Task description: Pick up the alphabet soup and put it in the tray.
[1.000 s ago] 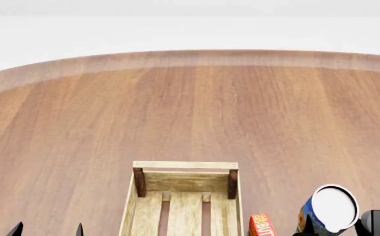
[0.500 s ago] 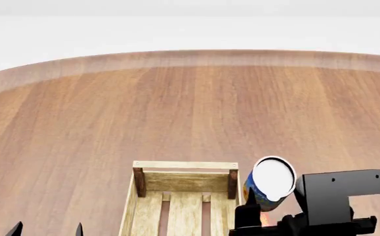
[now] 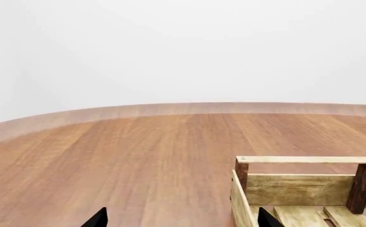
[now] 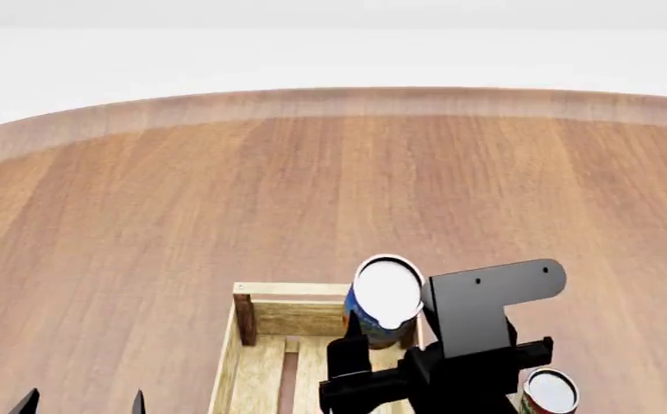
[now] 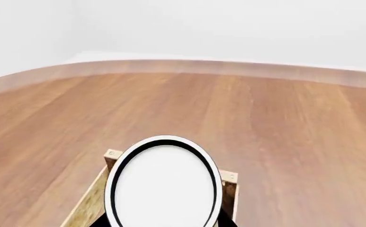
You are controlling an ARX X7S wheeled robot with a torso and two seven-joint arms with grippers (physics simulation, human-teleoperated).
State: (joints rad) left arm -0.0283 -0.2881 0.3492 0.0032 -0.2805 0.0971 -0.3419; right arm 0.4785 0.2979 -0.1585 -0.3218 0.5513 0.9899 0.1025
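Two cans are showing in the head view, and the bigger one, the alphabet soup (image 4: 386, 297), is hanging in the air over the far end of the tray (image 4: 267, 304), lifted clear of the table (image 4: 310, 190). Its pale lid is facing up toward the camera, with a band of blue label and a little orange showing beneath it. The right gripper (image 4: 362, 362) is holding it from the near side, its black fingers pressed against the can's lower body and the dark wrist block sitting just right of the can. From the right wrist view the alphabet soup (image 5: 164, 182) is filling the middle of the picture, its white lid ringed in black, with the tray (image 5: 110, 156) and its far corners peeking out on either side behind it.

Right of the tray, near the picture's lower edge, the other can (image 4: 550, 392) is standing upright on the table, well apart from the held one.

Left of the tray, the left gripper (image 4: 80, 403) is showing only as two black fingertips spread well apart with bare wood between them. Its own camera is showing the same parted tips of the left gripper (image 3: 179, 218) and the tray's end rail (image 3: 306, 160) with its darker corner posts.
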